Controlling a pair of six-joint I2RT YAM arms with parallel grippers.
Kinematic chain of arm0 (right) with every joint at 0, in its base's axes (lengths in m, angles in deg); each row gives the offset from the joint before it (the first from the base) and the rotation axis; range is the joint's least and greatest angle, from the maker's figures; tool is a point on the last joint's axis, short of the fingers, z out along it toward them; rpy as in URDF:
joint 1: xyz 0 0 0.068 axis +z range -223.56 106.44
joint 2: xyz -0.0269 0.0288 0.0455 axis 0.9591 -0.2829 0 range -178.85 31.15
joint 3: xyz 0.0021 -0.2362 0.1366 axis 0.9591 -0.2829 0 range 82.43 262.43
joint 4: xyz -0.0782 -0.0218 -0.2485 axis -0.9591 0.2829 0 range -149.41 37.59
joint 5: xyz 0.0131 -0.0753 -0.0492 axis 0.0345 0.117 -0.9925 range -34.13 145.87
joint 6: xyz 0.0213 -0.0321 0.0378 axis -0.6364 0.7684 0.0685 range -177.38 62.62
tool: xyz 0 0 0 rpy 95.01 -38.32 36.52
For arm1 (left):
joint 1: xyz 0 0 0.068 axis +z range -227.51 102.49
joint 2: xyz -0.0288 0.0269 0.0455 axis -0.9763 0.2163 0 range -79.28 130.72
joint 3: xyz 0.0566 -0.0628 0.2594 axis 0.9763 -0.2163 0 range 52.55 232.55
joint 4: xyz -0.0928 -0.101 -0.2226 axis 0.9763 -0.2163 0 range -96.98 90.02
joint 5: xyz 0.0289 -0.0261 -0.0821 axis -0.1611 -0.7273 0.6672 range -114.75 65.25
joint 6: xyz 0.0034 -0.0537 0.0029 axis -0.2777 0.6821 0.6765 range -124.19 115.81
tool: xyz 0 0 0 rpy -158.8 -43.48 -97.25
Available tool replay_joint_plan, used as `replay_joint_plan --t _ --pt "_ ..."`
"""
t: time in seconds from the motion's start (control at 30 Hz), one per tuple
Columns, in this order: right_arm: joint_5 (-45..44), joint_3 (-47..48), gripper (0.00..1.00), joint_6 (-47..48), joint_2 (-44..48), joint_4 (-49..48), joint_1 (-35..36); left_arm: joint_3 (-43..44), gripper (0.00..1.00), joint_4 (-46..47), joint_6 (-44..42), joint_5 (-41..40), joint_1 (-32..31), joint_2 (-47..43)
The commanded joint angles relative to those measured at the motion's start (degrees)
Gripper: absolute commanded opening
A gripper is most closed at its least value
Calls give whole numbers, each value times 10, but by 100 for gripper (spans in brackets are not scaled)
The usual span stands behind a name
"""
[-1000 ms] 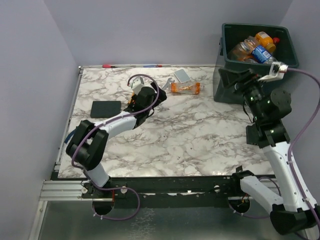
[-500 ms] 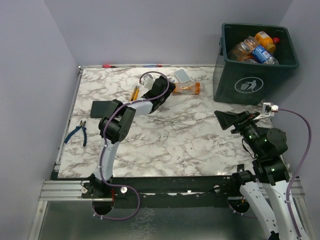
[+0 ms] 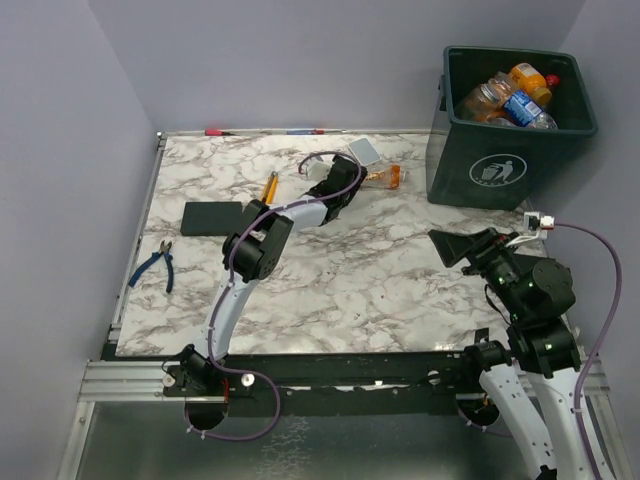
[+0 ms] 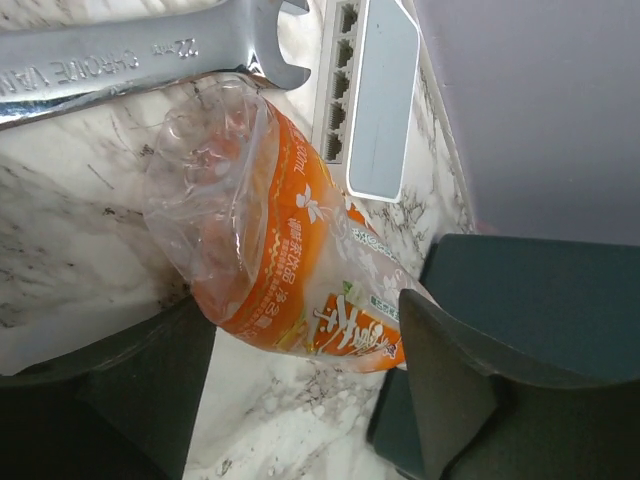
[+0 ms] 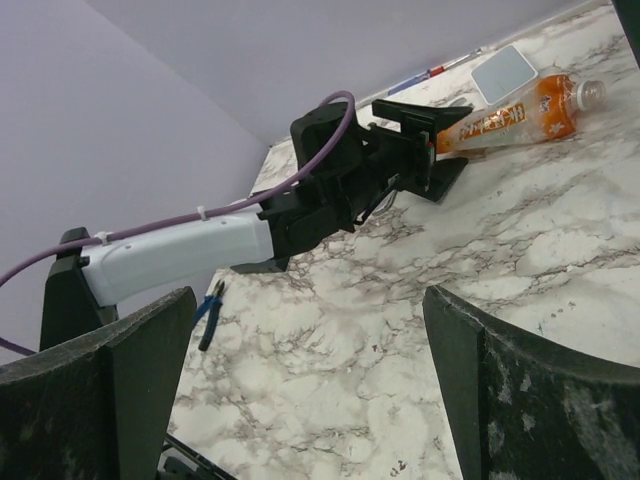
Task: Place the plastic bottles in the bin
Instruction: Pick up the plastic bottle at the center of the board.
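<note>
One plastic bottle (image 3: 380, 177), crumpled and clear with an orange label (image 4: 270, 240), lies on the marble table near the back. My left gripper (image 3: 350, 182) reaches over it and its two dark fingers (image 4: 440, 380) are closing around the bottle (image 5: 510, 115), which still rests on the table. The bin (image 3: 510, 172) stands at the far right with several bottles (image 3: 512, 100) inside. My right gripper (image 3: 448, 246) hangs open over the right side of the table, nothing between its jaws (image 5: 310, 300).
A silver wrench (image 4: 120, 60) and a grey-white box (image 3: 363, 151) lie right behind the bottle. A yellow-handled tool (image 3: 270, 187), a black block (image 3: 212, 217) and blue pliers (image 3: 158, 263) sit to the left. Purple walls close in on three sides.
My left arm stretched out toward the back right and its jaws came in around the orange bottle. My right arm drew back from the bin and came down some, still high over the table's right side.
</note>
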Motion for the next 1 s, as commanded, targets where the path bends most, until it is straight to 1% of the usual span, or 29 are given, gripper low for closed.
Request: replay_joint_plan --t 0.0,0.13,0.23,0.3,0.4,0.5,0.63,0.7,0.77,0.83,0.9,0.97 --pt "15 2 99 -7 23 26 2 37 70 -48 56 -45 0 44" --pt "14 4 99 -11 38 43 3 49 55 -49 64 -56 0 58" --pt "10 8 99 -11 44 52 3 49 40 -48 70 -62 0 61" --pt "9 10 99 -10 47 56 3 49 31 -47 70 -66 0 62" --pt "11 13 99 -9 48 60 3 38 22 -36 68 -67 0 55" --pt "11 11 99 -4 48 61 3 -21 15 15 69 -62 0 18" --pt "15 7 100 15 38 61 3 -149 8 102 68 -43 -1 -86" --pt "20 10 100 25 26 64 3 -208 5 130 44 -21 -1 -152" --pt "32 15 100 36 13 63 3 -259 2 142 0 12 -1 -223" --pt "62 16 100 45 -9 51 2 -307 0 141 -55 47 1 -299" --pt "103 19 100 54 -37 44 3 -356 0 141 -104 92 8 -380" --pt "146 22 99 58 -63 33 3 -386 0 125 -165 147 20 -451"
